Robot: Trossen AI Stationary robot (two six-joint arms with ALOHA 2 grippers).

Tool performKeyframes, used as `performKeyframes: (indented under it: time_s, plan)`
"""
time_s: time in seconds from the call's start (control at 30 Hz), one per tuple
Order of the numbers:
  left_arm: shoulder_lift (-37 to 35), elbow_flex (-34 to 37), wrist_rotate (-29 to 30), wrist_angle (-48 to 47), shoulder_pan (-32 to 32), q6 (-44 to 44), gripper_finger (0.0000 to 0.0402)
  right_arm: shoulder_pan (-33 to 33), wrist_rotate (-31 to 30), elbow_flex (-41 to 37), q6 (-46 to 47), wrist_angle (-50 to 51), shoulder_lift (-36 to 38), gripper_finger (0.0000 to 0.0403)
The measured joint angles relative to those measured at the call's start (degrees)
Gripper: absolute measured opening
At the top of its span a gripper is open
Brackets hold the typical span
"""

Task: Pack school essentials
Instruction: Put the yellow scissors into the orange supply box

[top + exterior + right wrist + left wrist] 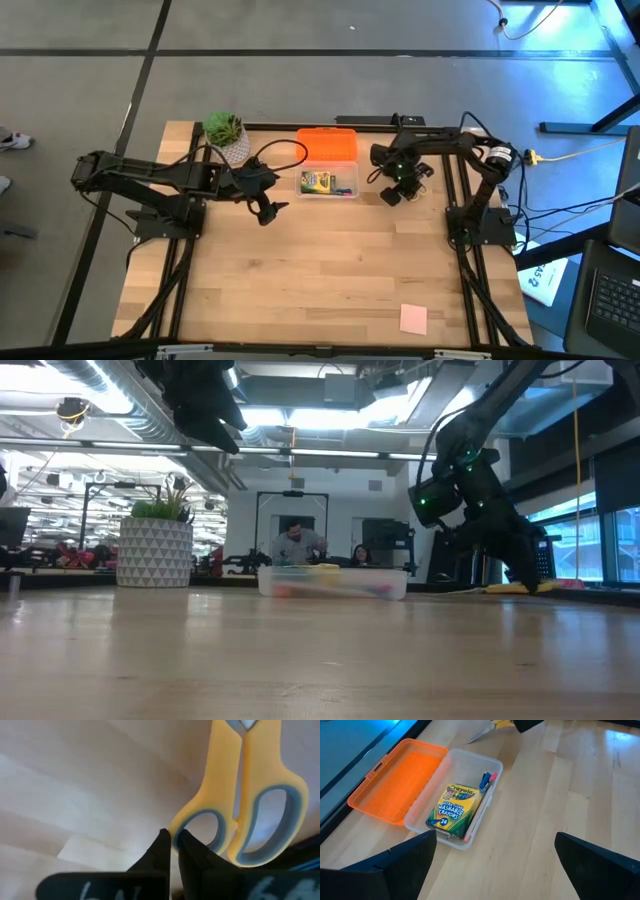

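The clear case [328, 183] stands open at the far middle of the table, its orange lid [395, 777] laid back. In it lie the green-yellow crayon box [455, 807], a red-tipped pencil [475, 822] and a small blue piece [484, 779]. To its right, my right gripper [392, 193] is shut on the yellow-handled scissors [250, 795], whose blade [479, 735] shows past the case. My left gripper [268, 210] hangs open left of the case with nothing between its fingers. A pink note pad [413, 318] lies flat near the front right. My right gripper pinches the rim of one handle loop [176, 826] of the scissors between its two fingers [160, 847], right at their free ends. It comes steeply from above. The scissors reach away beyond the fingertips, blades closed; whether they touch the table I cannot tell.
A small green potted plant [225, 135] stands at the far left, behind my left arm. Bare wood lies in front of the case. Cables run along the table's right edge [500, 215]. People sit in the room beyond the table [297, 542].
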State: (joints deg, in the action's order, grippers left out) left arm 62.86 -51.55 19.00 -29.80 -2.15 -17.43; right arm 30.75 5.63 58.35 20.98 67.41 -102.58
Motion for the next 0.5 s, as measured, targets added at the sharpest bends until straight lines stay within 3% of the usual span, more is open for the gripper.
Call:
performKeyframes:
  time_s: [0.5]
  plan:
    - [0.02,0.00,0.00,-0.04,-0.02,0.05,0.0400,-5.51,-1.06,0.81,2.09,4.86,13.72,0.0018]
